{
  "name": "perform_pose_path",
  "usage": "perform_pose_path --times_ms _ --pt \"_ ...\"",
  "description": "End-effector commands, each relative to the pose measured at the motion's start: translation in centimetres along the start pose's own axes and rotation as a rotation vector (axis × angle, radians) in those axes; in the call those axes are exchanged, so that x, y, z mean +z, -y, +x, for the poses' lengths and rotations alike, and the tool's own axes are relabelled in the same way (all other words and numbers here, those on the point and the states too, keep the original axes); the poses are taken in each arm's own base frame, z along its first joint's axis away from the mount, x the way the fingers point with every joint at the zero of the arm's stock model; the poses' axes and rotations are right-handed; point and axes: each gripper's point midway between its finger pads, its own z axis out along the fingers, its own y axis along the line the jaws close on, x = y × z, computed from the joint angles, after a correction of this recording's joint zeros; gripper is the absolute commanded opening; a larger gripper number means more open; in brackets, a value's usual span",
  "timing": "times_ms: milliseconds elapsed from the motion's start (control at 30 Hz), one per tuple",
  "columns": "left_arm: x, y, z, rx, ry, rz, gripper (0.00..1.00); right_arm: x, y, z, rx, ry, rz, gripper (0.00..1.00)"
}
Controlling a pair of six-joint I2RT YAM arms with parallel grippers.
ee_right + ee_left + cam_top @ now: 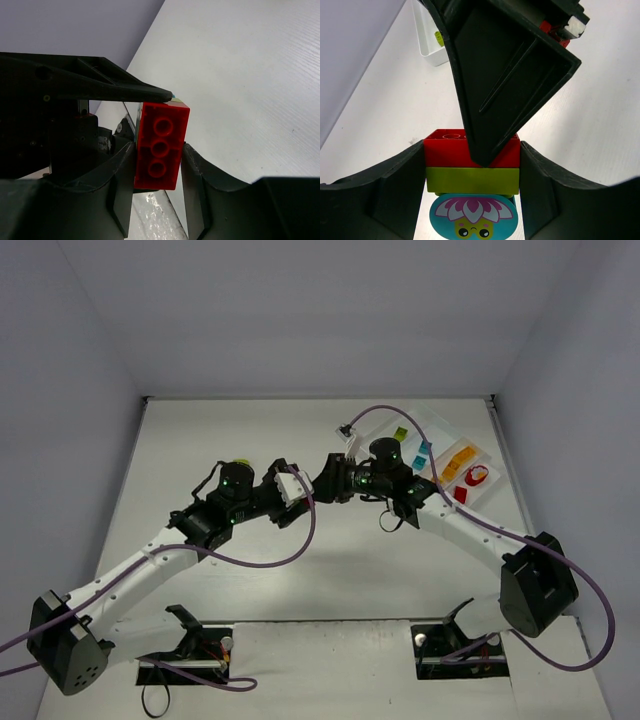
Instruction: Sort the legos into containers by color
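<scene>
Probably stiff, light, slick: right claw (159, 170) pinches the red brick (161, 142) by flat sides; left claw (472, 165) clamps the lime brick (472, 180).

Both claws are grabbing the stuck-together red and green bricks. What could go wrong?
1. The right gripper pinches only the red brick, the left gripper the stack; pulling could make one slip and fall to the table.
2. The teal flower piece under the lime brick looks ungripped and might pop off.
3. The fingers crowd together and may bump.
</scene>
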Motion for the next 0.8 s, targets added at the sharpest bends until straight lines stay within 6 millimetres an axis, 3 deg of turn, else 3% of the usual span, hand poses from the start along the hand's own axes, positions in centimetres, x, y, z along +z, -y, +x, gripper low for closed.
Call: perform_pose_path --times_ms 0,67,267,367,767 --pt "-0.4 -1.3 -3.4 0.05 0.111 -0.038 0.07 -0.6 -1.8 -1.8 -0.093 0.066 -0.05 0.14" --pt "-0.4 -1.3 -3.3 0.05 0.107 -0.038 0.21 -0.8 -1.9 -1.9 -0.099 0.07 -0.044 0.05" --pt "-0.3 -1.4 -2.7 0.053 0.084 -0.046 0.54 -1.2 -2.3 -2.6 -0.11 0.085 -0.036 0.0" --pt "-0.2 -1.5 -2.3 0.054 0.071 -0.047 0.6 -1.5 -2.5 -2.9 -0.114 0.093 -0.037 0.0" --pt "-0.2 -1.5 -1.0 0.055 0.007 -0.047 0.67 -1.7 -2.2 -3.2 -0.116 0.096 -0.026 0.0"
